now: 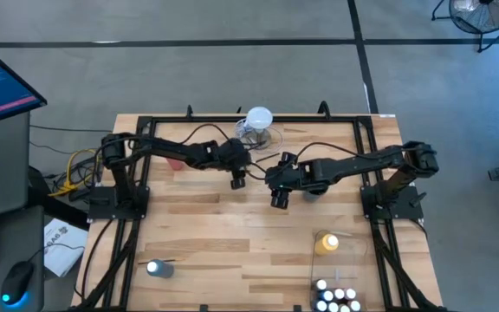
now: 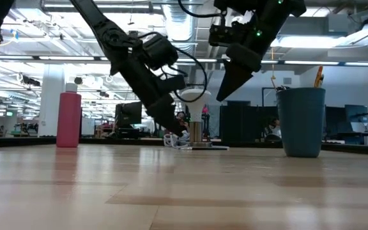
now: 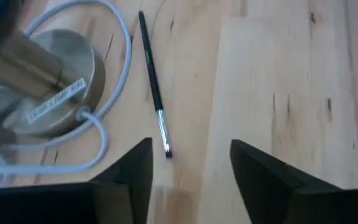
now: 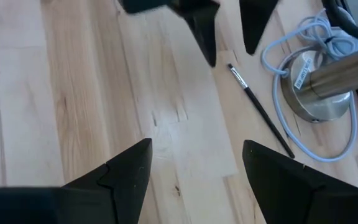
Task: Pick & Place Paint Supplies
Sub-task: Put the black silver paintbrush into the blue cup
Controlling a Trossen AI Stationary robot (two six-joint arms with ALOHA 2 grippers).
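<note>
A thin dark paintbrush [image 3: 153, 81] lies flat on the wooden table beside the round metal foot [image 3: 55, 81] of a stand with a white round top [image 1: 258, 119]. My left gripper [image 3: 188, 165] is open just above the table. Its fingers stand on either side of the brush's bristle end [image 3: 166, 149] without touching it. My right gripper [image 4: 194, 162] hovers open higher up, a little nearer the table's front, and holds nothing. From it I see the brush [image 4: 260, 112] and the left fingers [image 4: 204, 28]. In the high view the left gripper [image 1: 238, 179] and right gripper [image 1: 280, 198] are close together at mid-table.
A grey cable [image 3: 114, 93] loops around the metal foot. A pink-red bottle [image 2: 68, 119] stands at the far left. A clear bin [image 1: 353, 260] at the front right holds a yellow bottle [image 1: 327, 243] and several white-capped bottles [image 1: 336, 299]. A bluish bottle [image 1: 158, 269] is at the front left.
</note>
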